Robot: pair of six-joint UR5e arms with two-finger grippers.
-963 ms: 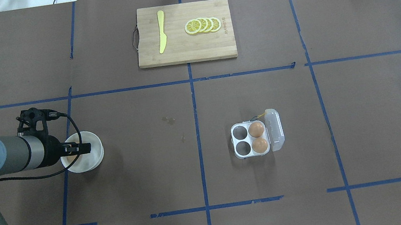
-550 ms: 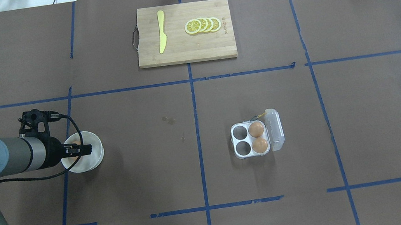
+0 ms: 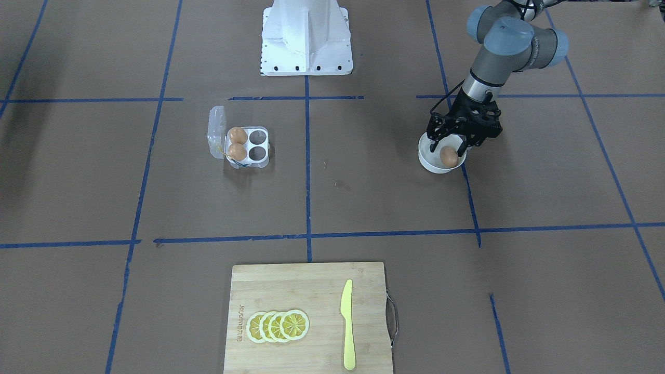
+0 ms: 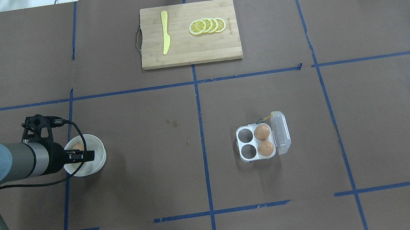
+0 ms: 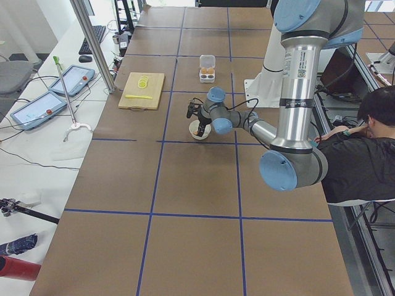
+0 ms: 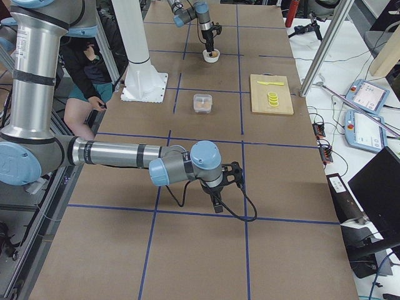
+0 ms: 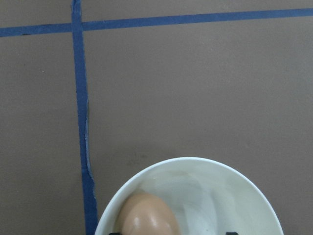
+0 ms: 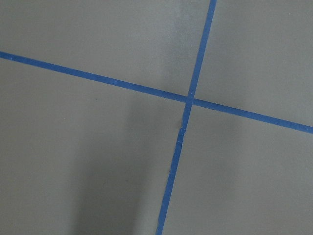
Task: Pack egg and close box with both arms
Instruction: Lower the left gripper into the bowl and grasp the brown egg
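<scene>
An orange-brown egg lies in a round white bowl on the robot's left side of the table. My left gripper hangs open just above the bowl, its fingers on either side of the egg, which sits toward one side of the bowl. The clear egg carton stands open with its lid folded back. It holds two eggs in the cells by the lid, and the other two cells are empty. My right gripper shows only in the exterior right view, low over bare table; I cannot tell its state.
A wooden cutting board at the far side holds a yellow knife and lemon slices. The white pedestal stands at the robot's edge. A person sits beside the table.
My left gripper has shifted slightly toward the robot over the bowl, so more of the egg shows beyond it. Carton and eggs have not moved.
</scene>
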